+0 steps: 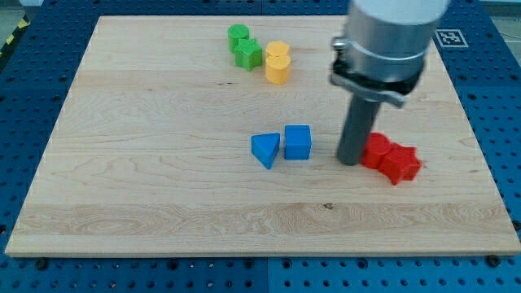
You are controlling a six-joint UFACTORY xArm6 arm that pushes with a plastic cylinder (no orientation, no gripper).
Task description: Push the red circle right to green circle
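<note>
The red circle point(376, 150) lies at the view's right, touching a red star-shaped block point(401, 163) on its right. My tip point(350, 161) stands at the red circle's left edge, touching or nearly touching it. The green circle point(238, 35) sits near the view's top, with a green star-shaped block point(248, 54) just below and to the right of it. The red circle is far below and to the right of the green circle.
Two yellow blocks point(278, 62) stand beside the green star at the view's top. A blue triangle point(265, 150) and a blue cube point(297, 142) lie left of my tip. The wooden board point(122, 163) sits on a blue perforated table.
</note>
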